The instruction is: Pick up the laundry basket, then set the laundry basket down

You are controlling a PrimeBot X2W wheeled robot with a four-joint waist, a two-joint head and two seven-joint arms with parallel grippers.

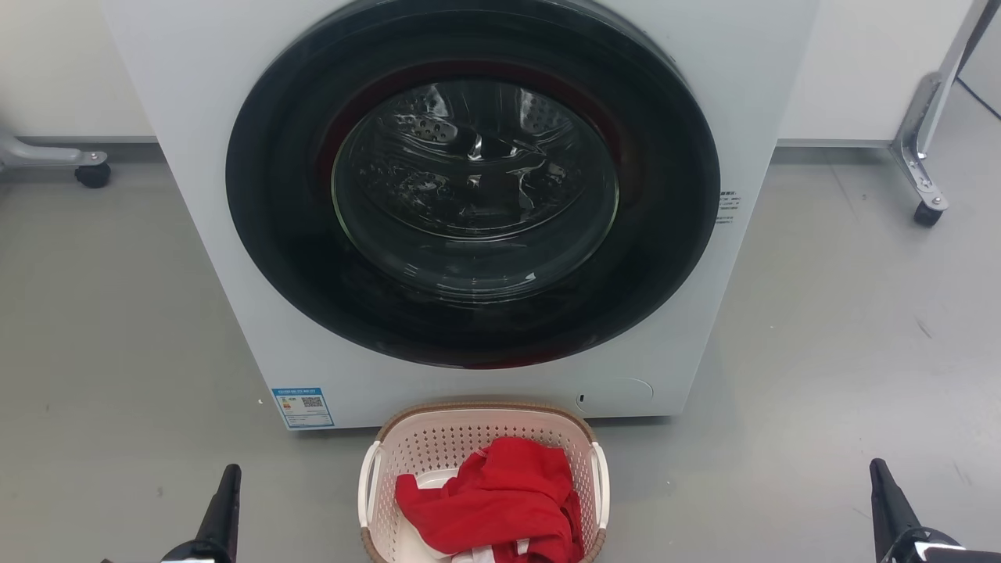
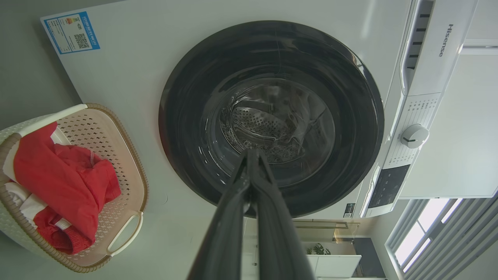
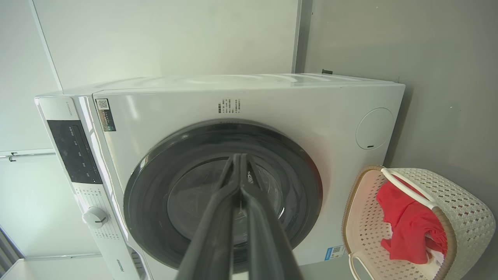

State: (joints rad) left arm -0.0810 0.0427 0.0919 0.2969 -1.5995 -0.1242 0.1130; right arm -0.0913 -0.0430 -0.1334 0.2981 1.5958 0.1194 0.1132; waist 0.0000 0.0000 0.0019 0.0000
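Observation:
The laundry basket (image 1: 438,446), cream-white with perforated sides, a brown rim and white side handles, stands on the grey floor right in front of the washer, at the bottom middle of the head view. Red clothing (image 1: 500,500) lies in it over something white. The left wrist view has the basket (image 2: 116,155) at the left edge; in the right wrist view the basket (image 3: 459,206) is at the lower right. My left gripper (image 1: 227,489) stands well left of it, my right gripper (image 1: 880,481) well right. Both are shut on nothing, the left gripper (image 2: 252,153) and right gripper (image 3: 238,157) with tips pressed together.
A white front-loading washer (image 1: 235,258) with a shut dark round door (image 1: 473,184) rises just behind the basket. Metal frame legs on casters stand at the far left (image 1: 92,173) and far right (image 1: 928,213). Grey floor spreads on both sides.

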